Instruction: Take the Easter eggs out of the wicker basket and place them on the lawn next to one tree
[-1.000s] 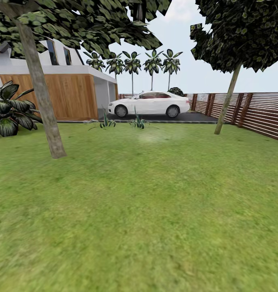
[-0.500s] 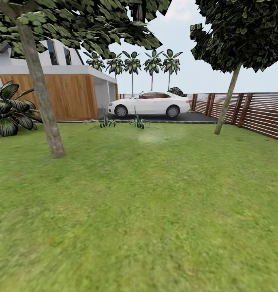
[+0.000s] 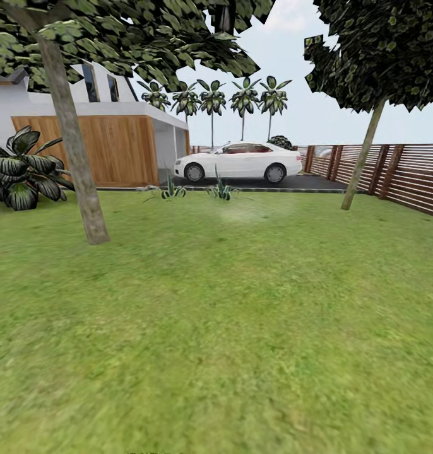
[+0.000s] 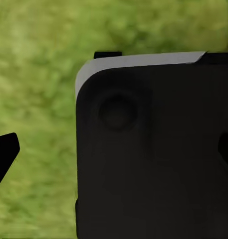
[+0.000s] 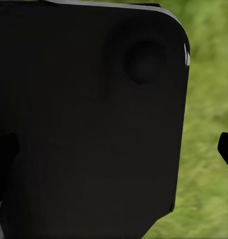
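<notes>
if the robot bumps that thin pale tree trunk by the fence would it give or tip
Probably not tip: the thin pale trunk is rooted in the lawn and carries a wide, dense crown. It already leans, and being slim, it might flex slightly. The thick brown trunk looks far stiffer.

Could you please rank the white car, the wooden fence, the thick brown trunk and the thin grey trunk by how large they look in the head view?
1. Wooden fence
2. White car
3. Thick brown trunk; close to the car in area, and nearer the camera, so unsure
4. Thin grey trunk
</notes>
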Tool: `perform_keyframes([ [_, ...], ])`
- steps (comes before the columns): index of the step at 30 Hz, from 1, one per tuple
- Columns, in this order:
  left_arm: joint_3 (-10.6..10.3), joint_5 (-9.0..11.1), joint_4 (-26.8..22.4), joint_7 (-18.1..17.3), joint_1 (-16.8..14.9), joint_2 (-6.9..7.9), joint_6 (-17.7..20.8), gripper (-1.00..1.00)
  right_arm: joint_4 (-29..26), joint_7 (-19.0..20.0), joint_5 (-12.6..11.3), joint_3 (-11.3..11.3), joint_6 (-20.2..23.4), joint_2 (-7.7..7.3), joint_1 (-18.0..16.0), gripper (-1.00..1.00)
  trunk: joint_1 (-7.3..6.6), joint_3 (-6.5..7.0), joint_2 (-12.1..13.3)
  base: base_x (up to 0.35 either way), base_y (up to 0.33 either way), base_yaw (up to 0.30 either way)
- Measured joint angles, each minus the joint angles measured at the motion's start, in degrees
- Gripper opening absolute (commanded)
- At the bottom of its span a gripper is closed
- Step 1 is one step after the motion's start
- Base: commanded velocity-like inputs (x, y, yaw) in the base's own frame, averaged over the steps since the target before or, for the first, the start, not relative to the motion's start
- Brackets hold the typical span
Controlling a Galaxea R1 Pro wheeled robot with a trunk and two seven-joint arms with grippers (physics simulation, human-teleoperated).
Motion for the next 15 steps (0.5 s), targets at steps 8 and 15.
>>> perform_keyframes([
  [8,0.0,0.0,-0.1,0.0,0.0,0.00,-3.2,1.00,-0.1,0.0,0.1,0.1,0.0,0.06,0.0,1.00,0.00,0.00,0.0,0.000,0.000,0.253],
  [15,0.1,0.0,-0.1,0.0,0.0,-0.03,-3.6,1.00,-0.1,0.0,0.2,0.2,0.0,0.06,0.0,1.00,0.00,0.00,0.0,0.000,0.000,0.261],
])
